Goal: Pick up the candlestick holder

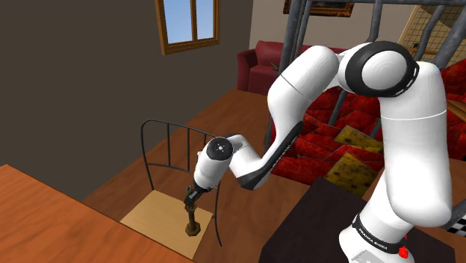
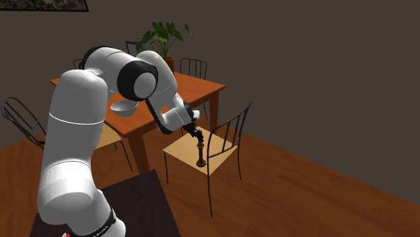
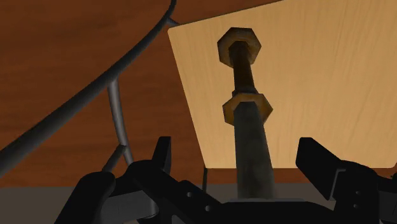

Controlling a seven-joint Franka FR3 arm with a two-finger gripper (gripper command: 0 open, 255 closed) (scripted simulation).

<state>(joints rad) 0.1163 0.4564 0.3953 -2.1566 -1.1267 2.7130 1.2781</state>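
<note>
— Where's the candlestick holder [image 3: 247, 105]?
— I see it upright on the pale wooden chair seat [image 3: 331, 76], straight under my hand [image 3: 238, 156]: slim dark stem, faceted brassy collars. Fingers [image 3: 321, 168] open, flanking it, not touching.

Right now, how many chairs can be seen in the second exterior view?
3 chairs plainly: a near chair bearing the candlestick holder, a far chair beyond the table, a left chair beside the arm. More may be hidden.
</note>
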